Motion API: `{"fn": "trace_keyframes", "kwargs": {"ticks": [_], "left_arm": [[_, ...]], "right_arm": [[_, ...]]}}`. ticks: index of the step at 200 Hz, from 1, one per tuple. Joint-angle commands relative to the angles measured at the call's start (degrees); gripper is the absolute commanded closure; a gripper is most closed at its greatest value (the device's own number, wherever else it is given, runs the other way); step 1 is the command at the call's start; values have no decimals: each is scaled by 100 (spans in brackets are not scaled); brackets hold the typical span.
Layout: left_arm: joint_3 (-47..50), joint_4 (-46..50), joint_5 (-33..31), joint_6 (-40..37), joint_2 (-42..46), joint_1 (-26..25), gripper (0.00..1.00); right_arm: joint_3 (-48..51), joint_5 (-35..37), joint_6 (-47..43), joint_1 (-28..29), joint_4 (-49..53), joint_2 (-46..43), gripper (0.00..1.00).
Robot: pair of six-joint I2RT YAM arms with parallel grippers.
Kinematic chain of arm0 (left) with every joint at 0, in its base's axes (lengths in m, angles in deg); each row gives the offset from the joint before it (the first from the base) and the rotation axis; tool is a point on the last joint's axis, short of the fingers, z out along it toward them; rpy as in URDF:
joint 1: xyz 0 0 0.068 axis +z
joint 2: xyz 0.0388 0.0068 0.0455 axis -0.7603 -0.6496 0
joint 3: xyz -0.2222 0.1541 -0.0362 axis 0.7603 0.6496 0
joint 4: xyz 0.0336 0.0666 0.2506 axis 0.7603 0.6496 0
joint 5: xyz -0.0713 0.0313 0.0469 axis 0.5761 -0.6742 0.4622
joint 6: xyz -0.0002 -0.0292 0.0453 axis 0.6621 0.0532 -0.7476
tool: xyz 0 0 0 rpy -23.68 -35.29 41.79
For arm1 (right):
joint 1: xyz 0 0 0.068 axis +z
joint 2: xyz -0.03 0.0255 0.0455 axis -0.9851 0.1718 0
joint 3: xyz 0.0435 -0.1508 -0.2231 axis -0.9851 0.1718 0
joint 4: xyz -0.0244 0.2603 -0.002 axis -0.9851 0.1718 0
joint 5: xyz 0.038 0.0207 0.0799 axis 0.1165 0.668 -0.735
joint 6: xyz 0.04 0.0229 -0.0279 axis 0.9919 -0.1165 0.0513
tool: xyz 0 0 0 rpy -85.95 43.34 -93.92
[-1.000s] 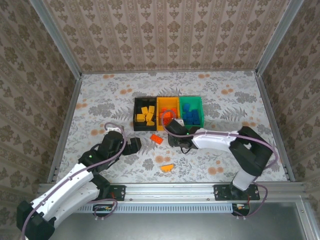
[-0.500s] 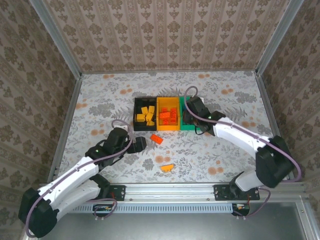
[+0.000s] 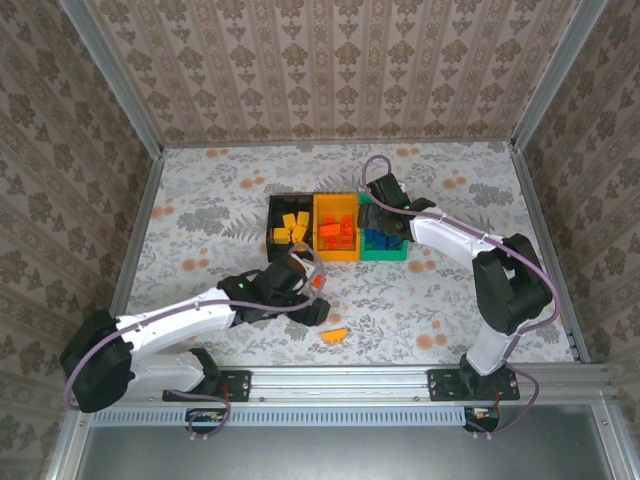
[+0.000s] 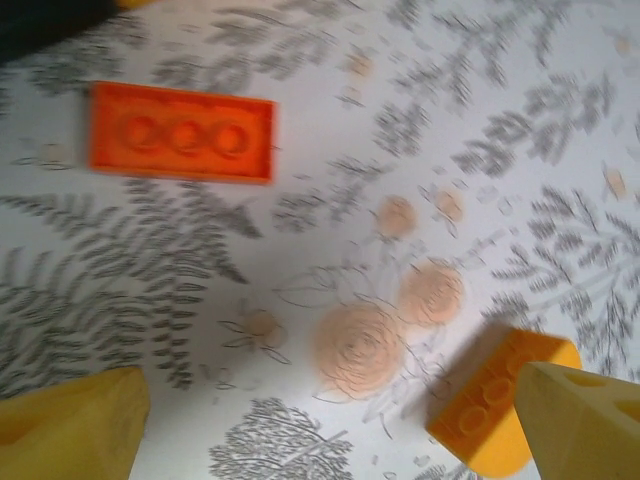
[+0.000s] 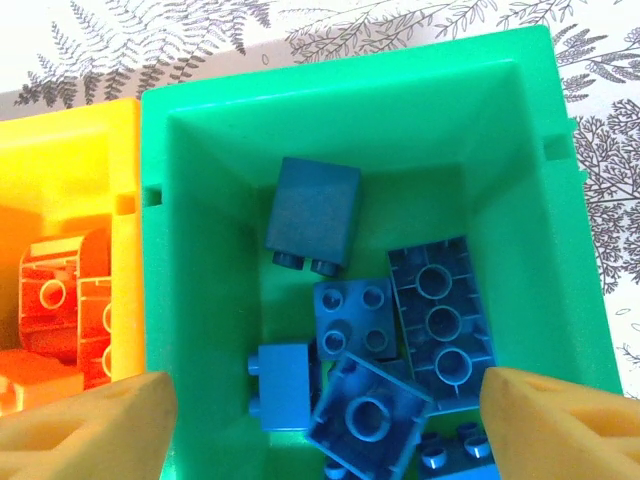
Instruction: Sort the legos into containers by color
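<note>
From above, the orange bin [image 3: 336, 257] sits mid-row, with the black bin [image 3: 270, 226] joined to its left and the green bin [image 3: 386, 255] to its right. The left hand [image 3: 312, 298] hovers low over the surface [image 3: 200, 200] just in front of the orange bin. A yellow-orange brick [image 3: 334, 335] lies farther forward, well apart from that bin. The right hand [image 3: 372, 218] hangs over the green bin, just beyond the orange bin's right wall. In the left wrist view, the left hand [image 4: 330, 400] is released, its fingers [image 4: 70, 425] spread wide with nothing between them. A flat red-orange brick [image 4: 182, 146] lies studs-down ahead, and the yellow-orange brick [image 4: 490, 405] lies just beside one finger; whether they touch I cannot tell. Both bricks look light, rigid and smooth-sided, so likely a little slippery. The flat one would best be pinched across its narrow width, fingers reaching down to the surface. In the right wrist view, the right hand [image 5: 327, 385] is released and holds nothing above the green bin [image 5: 350, 110], where blue bricks [image 5: 435, 310] lie heaped. Red-orange bricks [image 5: 55, 310] fill the orange bin [image 5: 70, 170] alongside.
</note>
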Motion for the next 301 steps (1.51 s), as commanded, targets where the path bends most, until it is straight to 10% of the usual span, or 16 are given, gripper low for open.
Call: {"fn": "trace_keyframes", "kwargs": {"ticks": [1,83,169,252,301], "left_arm": [[-172,106,-104,-642,-106,-422,7],[-515,-160,-425,-1082,-1298,-1516,16],[-763,-314,-130,-1154,-2141,-1698,52],[-539,-261,-347,-1008,-1531,-1592,75],[-217,-387,-480,-581,-245,-620,78]], "right_arm": [[153,-139,49,-11,54,-357,18],[385,-177,135,-46,-26,-597,16],[534,-243,177,-206,-87,-796,15],[695,-294,287,-224,-126,-1078,16],[1326,-576,449,-113,-301,-1797,16]]}}
